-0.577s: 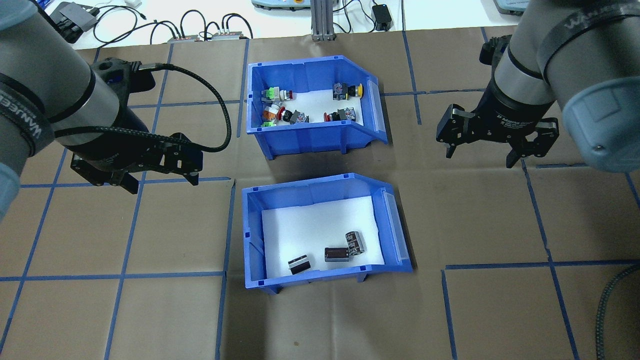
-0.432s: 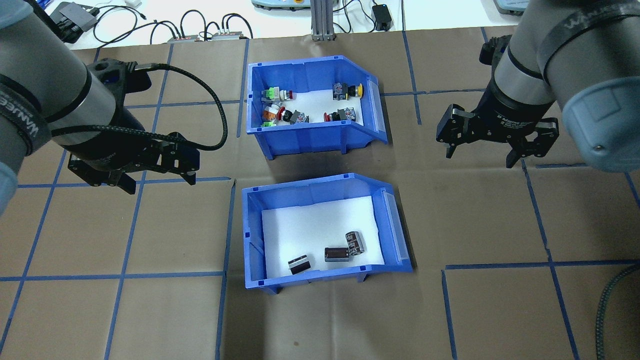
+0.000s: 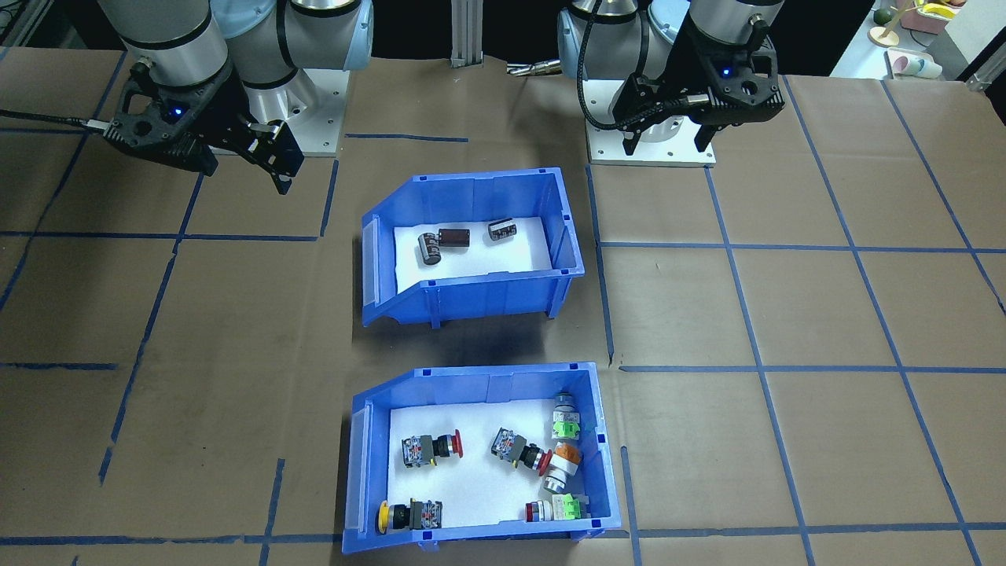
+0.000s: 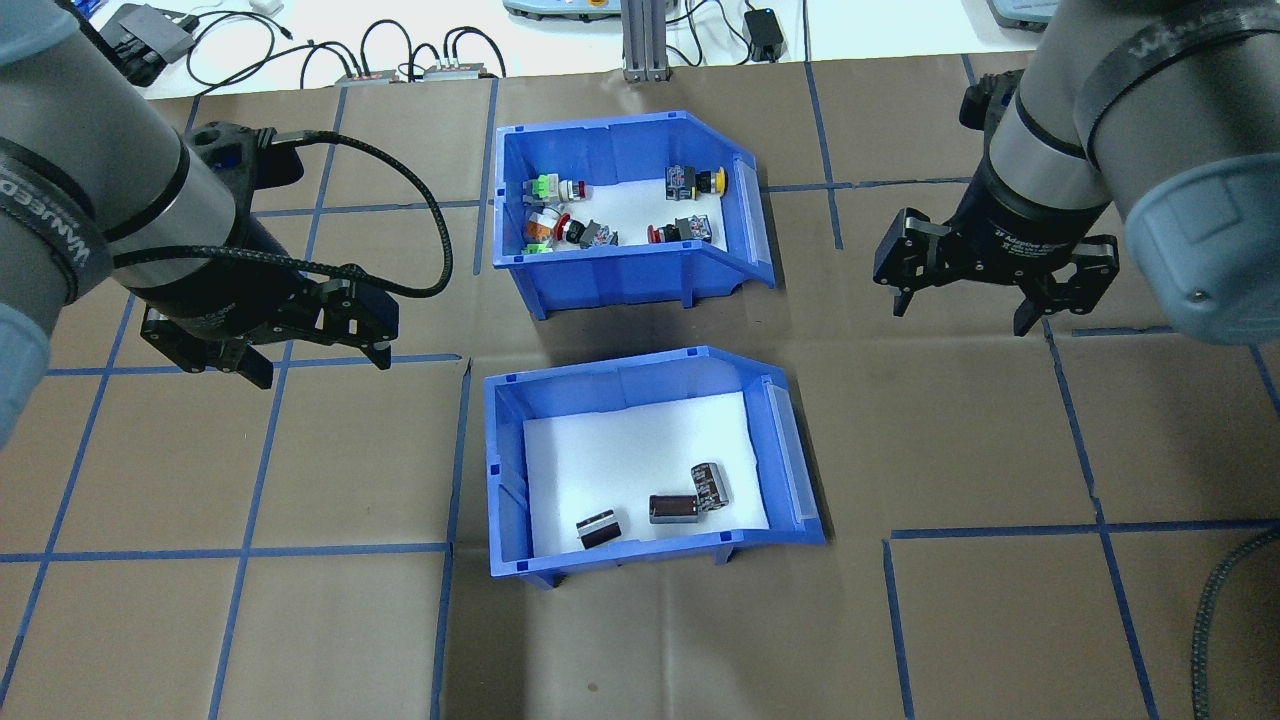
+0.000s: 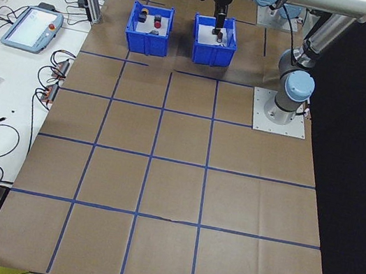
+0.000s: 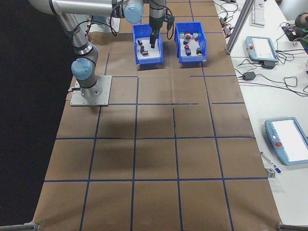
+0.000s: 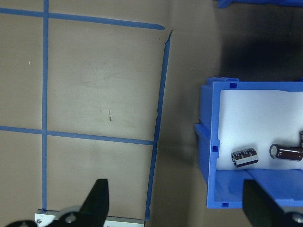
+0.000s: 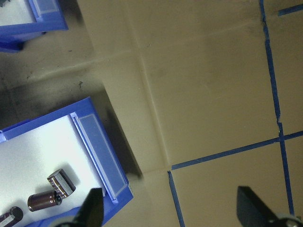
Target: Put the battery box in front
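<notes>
Black and spread wide, the left claw [image 4: 290, 355] hangs above bare brown paper and holds nothing; its wrist view shows both fingertips far apart at the bottom edge. Off to its inner side, a little nearer the robot, sits the battery box [image 4: 640, 460], a blue bin with a white foam floor. The bin's closed end wall faces this claw, apart from it.

Across the bin, the right claw [image 4: 995, 295] is also wide open and empty, hovering over the tabletop [image 4: 980, 440]. From it, the battery box lies inward and nearer the robot, with its low open lip turned toward this claw but well clear of it. Three dark cylinders [image 4: 668, 505] lie loose on the foam, gathered along the wall nearest the robot.

Beyond both claws, farther from the robot, stands the second blue bin [image 4: 625, 215], holding coloured push-button switches [image 4: 560, 215]. It is in line with the battery box, a strip of paper between them.

As I judge it, the task has not visibly begun: neither claw touches the battery box, which sits flat on the tabletop. Approaching, gripping, carrying and setting it down in front all seem left to do.
</notes>
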`<action>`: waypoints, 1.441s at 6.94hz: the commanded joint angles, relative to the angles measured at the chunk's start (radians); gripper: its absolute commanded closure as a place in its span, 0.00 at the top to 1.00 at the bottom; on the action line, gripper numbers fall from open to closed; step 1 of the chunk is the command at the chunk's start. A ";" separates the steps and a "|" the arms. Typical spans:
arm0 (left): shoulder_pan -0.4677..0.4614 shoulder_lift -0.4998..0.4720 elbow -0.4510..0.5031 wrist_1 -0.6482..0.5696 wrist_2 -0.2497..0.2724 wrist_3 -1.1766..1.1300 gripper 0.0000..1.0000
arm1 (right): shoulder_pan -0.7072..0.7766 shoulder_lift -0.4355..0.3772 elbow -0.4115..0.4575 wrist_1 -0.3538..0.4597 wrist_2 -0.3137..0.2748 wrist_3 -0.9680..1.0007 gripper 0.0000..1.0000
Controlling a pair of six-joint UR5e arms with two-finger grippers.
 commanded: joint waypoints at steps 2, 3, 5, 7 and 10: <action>0.002 -0.007 -0.024 0.006 -0.002 -0.026 1.00 | 0.000 0.001 -0.002 0.001 0.003 -0.004 1.00; 0.002 0.020 -0.068 0.012 -0.003 -0.077 1.00 | 0.001 0.001 -0.012 0.000 0.000 -0.056 1.00; 0.004 0.008 -0.102 0.020 -0.013 -0.134 1.00 | 0.002 0.032 -0.029 -0.023 0.007 -0.233 1.00; 0.004 0.029 -0.107 0.020 -0.013 -0.159 1.00 | 0.005 0.217 -0.200 -0.019 0.012 -0.425 1.00; -0.013 0.051 -0.190 0.006 -0.017 -0.835 1.00 | 0.082 0.464 -0.437 -0.005 0.010 -0.680 1.00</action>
